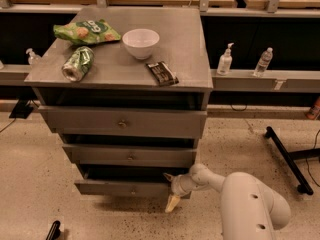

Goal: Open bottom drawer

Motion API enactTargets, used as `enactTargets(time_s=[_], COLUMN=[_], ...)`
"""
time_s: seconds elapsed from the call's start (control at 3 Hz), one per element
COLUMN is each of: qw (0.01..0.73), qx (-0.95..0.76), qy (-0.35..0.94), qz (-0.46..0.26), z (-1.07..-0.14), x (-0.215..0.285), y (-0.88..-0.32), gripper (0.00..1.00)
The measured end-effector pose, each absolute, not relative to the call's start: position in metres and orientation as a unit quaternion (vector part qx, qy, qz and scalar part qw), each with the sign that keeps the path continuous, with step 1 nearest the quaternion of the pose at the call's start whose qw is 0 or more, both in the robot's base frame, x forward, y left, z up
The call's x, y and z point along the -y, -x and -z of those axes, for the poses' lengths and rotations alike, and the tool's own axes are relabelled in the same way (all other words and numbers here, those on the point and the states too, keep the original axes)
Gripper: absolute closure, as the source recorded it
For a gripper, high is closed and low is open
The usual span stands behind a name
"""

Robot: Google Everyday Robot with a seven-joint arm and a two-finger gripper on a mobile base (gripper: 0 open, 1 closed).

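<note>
Speckled floor, a grey three-drawer cabinet (200,79), and the robot's arm low at its right corner.
On top, left to right: a crushed can (78,64), chip bag (86,32), white bowl (141,42) and dark snack bar (162,73). The bottom drawer (125,188) sits slightly out, its small knob (133,191) at centre. At its right end the gripper (170,189) has its fingers spread wide, one tip at the front's top edge and the other hanging below. The drawer is probably stiff, light wood that slides easily. The knob is tiny, so the top edge looks the surer hold.
</note>
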State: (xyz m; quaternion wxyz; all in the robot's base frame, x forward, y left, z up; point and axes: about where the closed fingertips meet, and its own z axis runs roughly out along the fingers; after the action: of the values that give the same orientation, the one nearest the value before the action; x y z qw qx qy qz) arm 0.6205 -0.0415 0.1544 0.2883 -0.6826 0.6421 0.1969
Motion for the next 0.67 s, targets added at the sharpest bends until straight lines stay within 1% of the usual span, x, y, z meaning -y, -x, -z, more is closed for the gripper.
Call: enactTargets(time_s=[0.67], qw=[0.265], qx=[-0.62], qy=[0.704], qz=[-0.225], z=[-0.165], x=[0.017], y=[-0.626], gripper=[0.01])
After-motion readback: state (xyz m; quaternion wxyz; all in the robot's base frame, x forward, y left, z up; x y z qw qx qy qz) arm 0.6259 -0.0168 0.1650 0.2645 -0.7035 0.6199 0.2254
